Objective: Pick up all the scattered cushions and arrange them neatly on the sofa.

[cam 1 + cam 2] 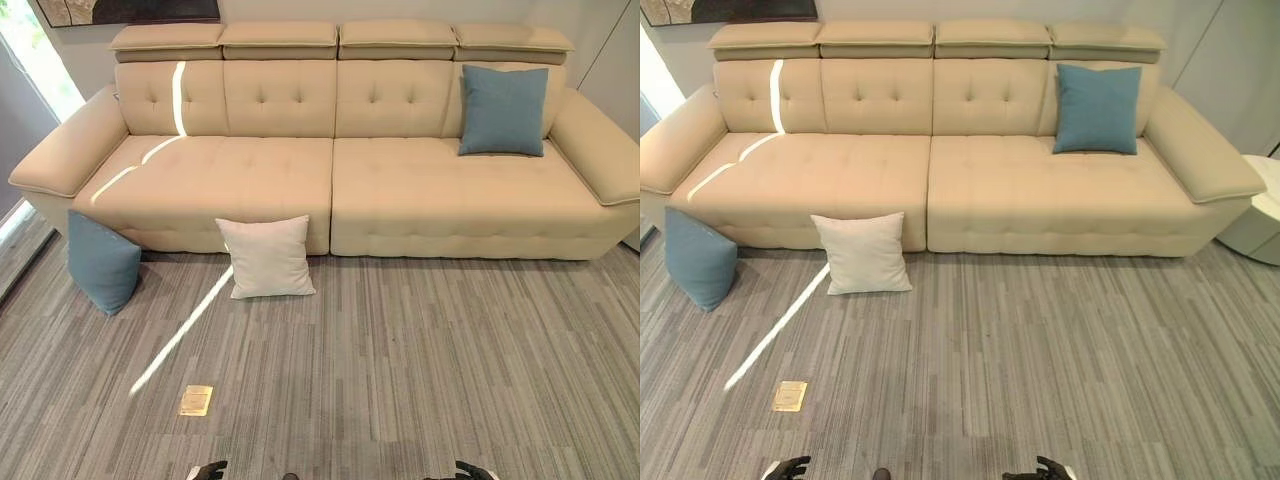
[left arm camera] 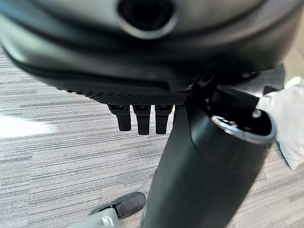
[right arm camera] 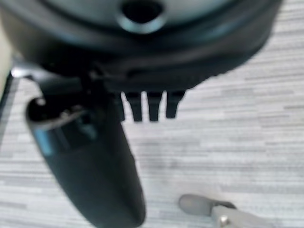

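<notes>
Hanging low at about 7 o'clock and 5 o'clock of the head view, the left hand (image 1: 210, 469) and right hand (image 1: 473, 470) are both empty, and each wrist view shows the fingers (image 2: 138, 119) straight and relaxed over striped grey carpet, so I'd say nothing's been grabbed yet and we're at the approach step. Out from there, the low-pile floor (image 1: 420, 370) runs in grey plank-like stripes with a small brass floor plate (image 1: 196, 400) at 8 o'clock. Next out, a square white cushion (image 1: 266, 257) leans against the sofa front at roughly 9 o'clock, soft and slightly puffy, and a blue cushion (image 1: 102, 263) stands propped by the sofa's left arm at 10 o'clock. The beige tufted sofa (image 1: 400, 195) looks matte and firm, with one teal cushion (image 1: 503, 110) already upright on the seat at 1 o'clock. Next move probably needs walking closer, crouching, and pinching the white one's edge.
</notes>
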Motion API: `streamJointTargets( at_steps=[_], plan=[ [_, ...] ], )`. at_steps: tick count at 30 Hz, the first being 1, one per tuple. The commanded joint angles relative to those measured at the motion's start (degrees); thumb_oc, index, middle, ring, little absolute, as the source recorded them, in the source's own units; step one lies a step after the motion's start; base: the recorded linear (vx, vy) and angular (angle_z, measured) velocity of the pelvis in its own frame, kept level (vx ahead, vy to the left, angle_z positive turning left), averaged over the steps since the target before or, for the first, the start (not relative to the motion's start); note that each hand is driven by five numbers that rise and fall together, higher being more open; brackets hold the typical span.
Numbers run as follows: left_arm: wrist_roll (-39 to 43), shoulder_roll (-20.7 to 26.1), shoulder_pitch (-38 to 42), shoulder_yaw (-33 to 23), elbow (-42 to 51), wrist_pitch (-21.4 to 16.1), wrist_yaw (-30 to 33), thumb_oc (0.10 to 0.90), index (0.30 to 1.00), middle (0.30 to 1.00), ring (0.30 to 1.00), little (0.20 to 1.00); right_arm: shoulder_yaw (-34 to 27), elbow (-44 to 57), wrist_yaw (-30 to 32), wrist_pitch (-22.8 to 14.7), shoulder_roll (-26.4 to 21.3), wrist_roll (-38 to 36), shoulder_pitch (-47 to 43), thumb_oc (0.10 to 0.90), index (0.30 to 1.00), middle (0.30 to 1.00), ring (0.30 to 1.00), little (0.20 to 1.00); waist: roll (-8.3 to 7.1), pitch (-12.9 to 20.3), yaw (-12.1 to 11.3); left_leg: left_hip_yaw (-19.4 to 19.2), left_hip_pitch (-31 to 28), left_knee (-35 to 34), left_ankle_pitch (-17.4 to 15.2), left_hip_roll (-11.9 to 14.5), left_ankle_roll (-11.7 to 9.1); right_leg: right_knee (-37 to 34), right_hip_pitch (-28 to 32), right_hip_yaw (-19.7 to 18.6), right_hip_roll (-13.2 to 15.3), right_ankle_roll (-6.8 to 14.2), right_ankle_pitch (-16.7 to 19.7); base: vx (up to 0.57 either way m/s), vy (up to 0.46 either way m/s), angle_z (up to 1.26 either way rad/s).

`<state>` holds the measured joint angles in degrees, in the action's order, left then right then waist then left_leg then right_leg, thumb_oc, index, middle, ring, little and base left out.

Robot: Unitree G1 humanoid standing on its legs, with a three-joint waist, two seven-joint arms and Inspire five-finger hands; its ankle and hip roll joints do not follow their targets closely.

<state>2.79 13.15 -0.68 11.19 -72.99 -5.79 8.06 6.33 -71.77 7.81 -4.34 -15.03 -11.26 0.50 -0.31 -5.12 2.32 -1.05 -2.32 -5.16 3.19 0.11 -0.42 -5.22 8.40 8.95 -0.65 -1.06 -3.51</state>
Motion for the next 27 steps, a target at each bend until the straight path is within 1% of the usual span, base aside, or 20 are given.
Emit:
streamJointTargets(
  at_steps=[1,10,17,21,24,27],
  plan=[
    [-1.6,0.1,4.1,0.5,-1.7,-0.1,0.5,0.800,0.900,0.900,0.900,0.900,1.1,-1.6,1.4,-0.6,-1.3,1.3,-2.4,0.800,0.900,0.900,0.900,0.900,-0.94,0.3,-0.7,-1.2,-2.3,0.2,-5.1,-0.6,-2.0,0.2,-1.0,-3.1,4.2,8.3,0.8,0.00,0.000,0.00],
    [-1.1,0.0,4.3,0.2,-1.7,-0.1,0.4,0.800,0.900,0.900,0.900,0.900,1.8,-1.2,1.4,-0.6,-1.0,2.1,-2.7,0.800,0.900,0.900,0.900,0.900,-0.89,0.2,-0.6,-1.6,-2.1,0.2,-5.1,-0.6,-1.9,0.2,-1.5,-3.3,4.3,8.4,1.2,0.00,0.000,0.00],
    [-1.3,-0.4,4.1,0.3,-1.9,0.0,0.3,0.800,0.900,0.900,0.900,0.900,2.5,0.5,1.6,-0.6,-1.2,3.2,-3.7,0.800,0.900,0.900,0.900,0.900,-0.56,-0.2,-0.7,-1.6,-1.4,0.2,-5.2,-1.3,-1.4,0.2,-2.1,-3.0,5.0,8.9,1.6,0.00,0.037,-0.07],
    [-1.1,-0.1,4.2,0.2,-2.0,0.0,0.3,0.800,0.900,0.900,0.900,0.900,3.0,0.9,1.5,-0.5,-1.0,3.7,-4.2,0.800,0.900,0.900,0.900,0.900,-0.80,-0.5,-1.0,-1.3,-0.9,0.2,-5.2,-1.7,-1.0,0.7,-2.5,-2.8,5.4,9.1,1.8,0.01,0.068,-0.02],
    [-0.4,0.4,4.3,-0.3,-1.6,-0.2,0.9,0.800,0.900,0.900,0.900,0.900,3.0,1.6,1.6,-0.5,-0.9,3.9,-4.7,0.800,0.900,0.900,0.900,0.900,-1.20,-1.1,-1.7,-1.0,-0.4,0.5,-5.0,-2.1,-0.2,3.6,-3.8,-2.7,6.3,9.4,1.4,0.00,0.089,0.00],
    [0.1,1.0,4.4,-1.1,-1.6,-0.3,1.1,0.800,0.900,0.900,0.900,0.900,3.0,1.7,1.7,-0.4,-0.7,4.2,-4.7,0.800,0.900,0.900,0.900,0.900,-1.74,-1.9,-2.4,-0.6,1.0,2.8,-5.9,-2.7,0.7,7.8,-6.1,-2.3,7.5,10.0,1.3,-0.01,0.118,-0.01]
  ],
)
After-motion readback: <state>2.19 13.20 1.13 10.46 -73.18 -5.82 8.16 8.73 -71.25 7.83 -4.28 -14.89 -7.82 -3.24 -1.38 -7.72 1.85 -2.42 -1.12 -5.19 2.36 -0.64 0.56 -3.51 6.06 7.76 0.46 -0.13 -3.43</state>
